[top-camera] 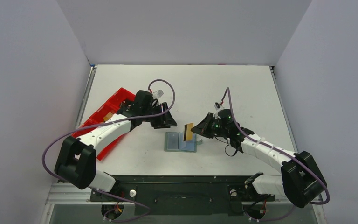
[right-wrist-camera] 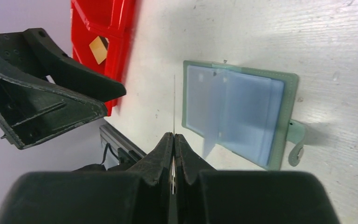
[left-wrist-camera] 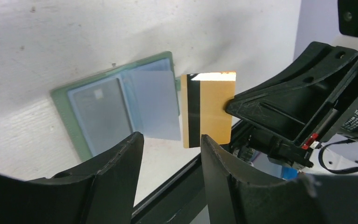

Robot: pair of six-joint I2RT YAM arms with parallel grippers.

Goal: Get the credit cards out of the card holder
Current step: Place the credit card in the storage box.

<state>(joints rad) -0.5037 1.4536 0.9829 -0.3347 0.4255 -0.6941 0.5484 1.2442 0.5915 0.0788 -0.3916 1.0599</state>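
Right now: right gripper (top-camera: pixel 199 132) pinched tight on tan-gold card (top-camera: pixel 188 131). Card upright on edge, out of card holder (top-camera: pixel 181 141), held in the air above its right half. Card holder lies open flat on table (top-camera: pixel 242 88), tab toward right arm. Left gripper (top-camera: pixel 164 121) hovers just behind card holder, jaws apart, holding nothing; card just beyond its tips. Red tray (top-camera: pixel 112 112) at left.

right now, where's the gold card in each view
top external: gold card at centre, upright in the air above the open card holder, pinched by the right claw
left wrist: gold card right of centre, black stripe showing, right of the card holder
right wrist: gold card edge-on, a thin line rising from the shut right claw, centre
shared landmark: the grey-green card holder, in all three
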